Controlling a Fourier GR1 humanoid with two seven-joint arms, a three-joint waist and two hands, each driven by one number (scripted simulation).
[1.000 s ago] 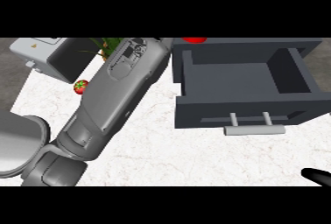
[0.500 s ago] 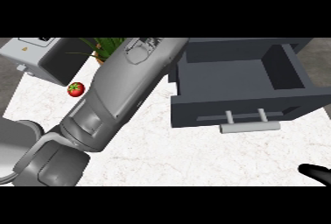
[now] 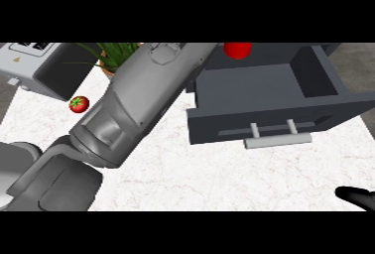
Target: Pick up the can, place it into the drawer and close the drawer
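Within the last second the left forearm [image 3: 139,104] had swung further toward the open drawer [image 3: 219,126]. Its wrist end was now just beside the red can [image 3: 238,49], which hung in the air over the drawer's far part, seemingly not yet inside. The left hand lay past the view's top, but the hanging can showed that it was pinching, and the right hand [image 3: 359,197], low at the right, was unreadable.

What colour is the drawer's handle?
The handle is light grey on the dark grey drawer; head view.
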